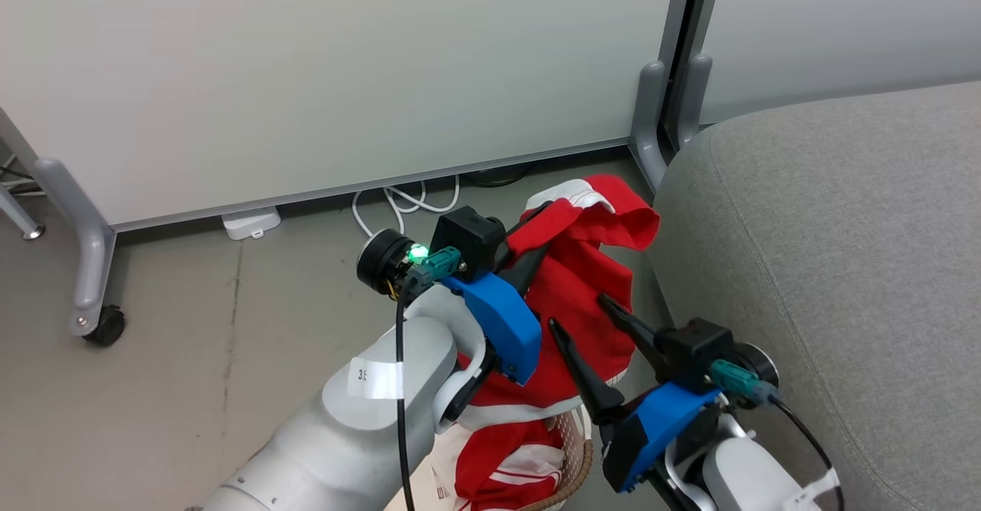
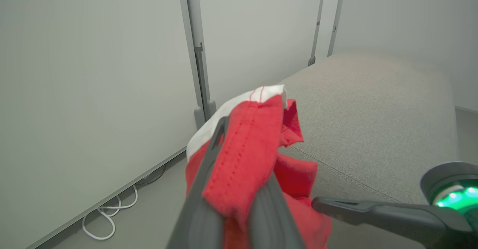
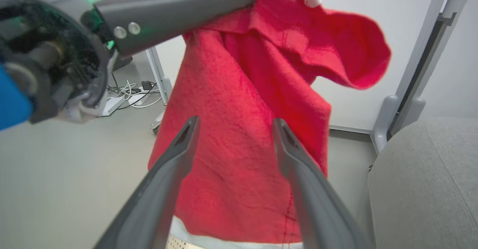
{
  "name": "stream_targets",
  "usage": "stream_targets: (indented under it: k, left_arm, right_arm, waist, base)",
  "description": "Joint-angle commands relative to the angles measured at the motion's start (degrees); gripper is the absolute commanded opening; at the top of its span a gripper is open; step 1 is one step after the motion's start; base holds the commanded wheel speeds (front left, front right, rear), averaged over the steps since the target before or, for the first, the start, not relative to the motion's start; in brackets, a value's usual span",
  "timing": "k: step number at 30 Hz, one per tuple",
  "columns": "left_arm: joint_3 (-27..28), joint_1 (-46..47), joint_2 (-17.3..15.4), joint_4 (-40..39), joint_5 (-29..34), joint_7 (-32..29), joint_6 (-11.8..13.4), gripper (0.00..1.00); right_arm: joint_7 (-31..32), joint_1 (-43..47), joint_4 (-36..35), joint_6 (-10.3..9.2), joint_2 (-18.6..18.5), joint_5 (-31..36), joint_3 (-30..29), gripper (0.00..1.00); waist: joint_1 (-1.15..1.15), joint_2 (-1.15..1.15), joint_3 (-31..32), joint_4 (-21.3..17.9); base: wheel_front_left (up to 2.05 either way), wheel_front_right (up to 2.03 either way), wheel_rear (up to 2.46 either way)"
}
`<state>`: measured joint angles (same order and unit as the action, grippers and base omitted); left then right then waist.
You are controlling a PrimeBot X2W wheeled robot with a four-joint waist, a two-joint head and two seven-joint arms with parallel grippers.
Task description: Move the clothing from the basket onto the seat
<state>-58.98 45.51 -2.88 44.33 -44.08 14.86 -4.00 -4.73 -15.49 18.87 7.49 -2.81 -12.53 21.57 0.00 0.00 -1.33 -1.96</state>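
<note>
While my left gripper (image 1: 536,224) pinches the red garment (image 1: 575,281) hanging above the basket (image 1: 587,457), right gripper (image 1: 577,312) gaping empty (just beside it), I should lift higher, then swing right over the seat (image 1: 828,227).

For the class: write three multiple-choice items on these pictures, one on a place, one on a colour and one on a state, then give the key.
1. Where is the lower garment?
A in the basket
B in the right claw
C in the left claw

2. What colour is the trim of the lifted garment?
A blue
B white
C yellow

3. The right claw is:
A shut on the lifted garment
B shut on the basket
C open

Key:
1 A, it lies inside the basket wall at the bottom of the head view.
2 B, a white band edges its top and hem.
3 C, its fingers stand apart before the cloth, which the left claw pinches.
</note>
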Motion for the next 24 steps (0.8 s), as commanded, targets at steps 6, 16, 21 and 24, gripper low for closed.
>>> stream_targets:
  k: [6, 16, 21, 24]
  left_arm:
    - [-1.41, 1.46, -0.02, -0.11, -0.99, 0.36, 0.35, 0.00]
    - [-2.67, 1.60, -0.02, -0.69, -2.10, 0.41, 0.48, 0.00]
    - [-3.20, 1.52, -0.01, -1.13, -2.54, 0.41, 0.40, 0.00]
    - [-3.54, 1.44, -0.03, -1.49, -2.81, 0.41, 0.39, 0.00]
  right_arm:
    - [1.97, -5.26, 3.62, 0.01, -0.15, -0.41, 2.44, 1.00]
    - [3.36, -11.32, 10.45, 0.01, -0.95, -2.92, 7.43, 1.00]
    - [3.35, -13.99, 15.17, 0.01, -1.18, -5.75, 10.56, 1.00]
    - [2.24, -15.58, 17.88, 0.01, -1.04, -7.05, 11.82, 1.00]
  waist:
    - [0.00, 0.00, -0.77, 0.60]
    - [0.00, 0.00, -0.81, 1.25]
    - [0.00, 0.00, -0.54, 1.37]
    - [0.00, 0.00, -0.33, 1.53]
  base:
    - [0.00, 0.00, 0.00]
    - [0.00, 0.00, 0.00]
    - [0.00, 0.00, 0.00]
    - [0.00, 0.00, 0.00]
